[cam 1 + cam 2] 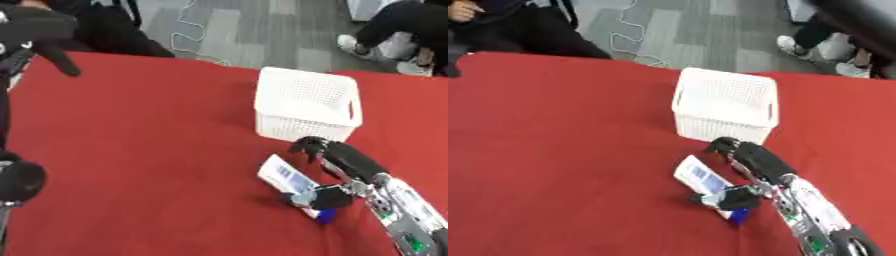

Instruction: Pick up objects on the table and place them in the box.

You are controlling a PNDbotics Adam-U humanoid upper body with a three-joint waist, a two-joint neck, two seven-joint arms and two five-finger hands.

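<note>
Left eye view: my right hand (337,162) curls around the white-and-blue bottle (289,182), its long axis slanting; the basket (306,102) sits just beyond my fingers.

No text can be read anywhere. The white bottle (289,181) near the basket (308,104) bears a blue printed patch, too blurred to read.

White perforated plastic box (306,104) upright on red surface (140,150), open top; just in front, rounded white-and-blue bottle lies tilted, near end under black hand (337,165).
</note>
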